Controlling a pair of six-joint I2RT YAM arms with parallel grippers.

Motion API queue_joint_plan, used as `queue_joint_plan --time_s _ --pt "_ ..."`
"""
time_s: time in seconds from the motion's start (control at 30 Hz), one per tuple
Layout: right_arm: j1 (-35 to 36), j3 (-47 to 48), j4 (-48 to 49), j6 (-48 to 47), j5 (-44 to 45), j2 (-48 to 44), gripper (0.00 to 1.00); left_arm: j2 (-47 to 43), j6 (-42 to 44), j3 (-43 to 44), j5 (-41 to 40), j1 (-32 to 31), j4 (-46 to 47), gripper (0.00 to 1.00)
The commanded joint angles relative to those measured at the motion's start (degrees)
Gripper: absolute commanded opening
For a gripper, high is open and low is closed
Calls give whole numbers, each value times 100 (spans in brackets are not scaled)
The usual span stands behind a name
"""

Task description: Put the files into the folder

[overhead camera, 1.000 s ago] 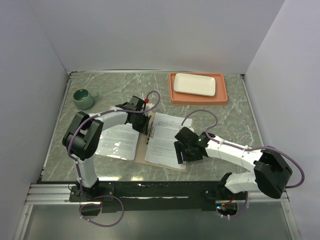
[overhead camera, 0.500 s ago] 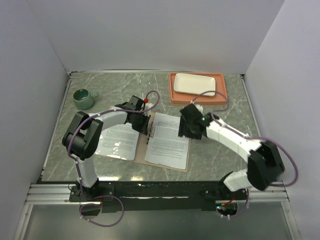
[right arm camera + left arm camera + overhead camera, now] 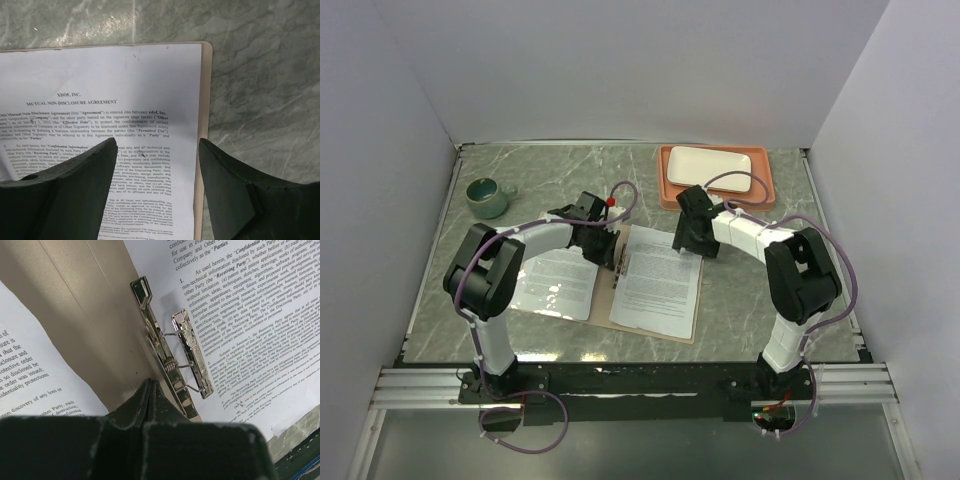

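Note:
The tan folder [image 3: 604, 300] lies open on the table. A glossy sleeved sheet [image 3: 555, 283] lies on its left half and a printed sheet [image 3: 660, 282] on its right half. My left gripper [image 3: 607, 252] is shut at the spine. In the left wrist view its tips [image 3: 150, 383] sit beside the metal clip [image 3: 172, 357], on the tan board [image 3: 85, 300], with the right sheet [image 3: 250, 310] tucked under the clip. My right gripper [image 3: 690, 236] is open above the right sheet's far right corner. In the right wrist view its jaws [image 3: 157, 145] straddle the sheet [image 3: 125, 110] and the folder's edge [image 3: 206, 90].
A salmon-orange tray [image 3: 668, 192] with a white rectangular plate [image 3: 709, 168] stands at the back right, just beyond my right gripper. A green mug [image 3: 486, 196] stands at the back left. Grey walls close in the marble table [image 3: 770, 270] on three sides.
My right gripper has moved from the near right part of the right sheet away to its far right corner, still open. My left gripper has stayed at the clip.

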Motion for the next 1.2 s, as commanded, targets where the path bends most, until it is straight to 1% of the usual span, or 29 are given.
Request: queue_joint_plan --time_s 0.0,0.27,0.43,0.5,0.53,0.6,0.77,0.83,0.87,1.0,1.1,1.17 --pt "-51 311 226 -69 33 70 74 -33 212 -280 -182 48 -338 1" --pt "-34 267 314 36 -160 123 73 -50 204 -342 -103 83 -286 1" --pt "159 311 551 124 -546 44 73 -50 195 -307 -41 91 -303 1" --pt "204 468 665 238 -713 62 72 -85 195 -307 11 100 -338 1" --pt "221 513 726 282 -931 70 72 -111 195 -272 20 126 -356 1" --pt "265 540 1112 414 -1213 71 68 -208 203 -237 117 170 -470 1" --pt "318 891 1535 642 -1960 474 62 -646 291 106 301 443 -926 1" --pt "327 909 1895 687 -2119 623 62 -788 291 272 372 591 -1050 1" --pt "327 970 2000 678 -2355 685 62 -928 518 308 398 636 -1111 1" --pt "362 1172 2370 634 -2760 1045 62 -1166 704 414 460 926 -1244 1" --pt "371 1357 2485 582 -2980 1318 62 -1202 845 379 906 1146 -1322 1" --pt "371 1401 2634 555 -3095 1450 62 -1254 915 274 1031 1208 -1279 1"
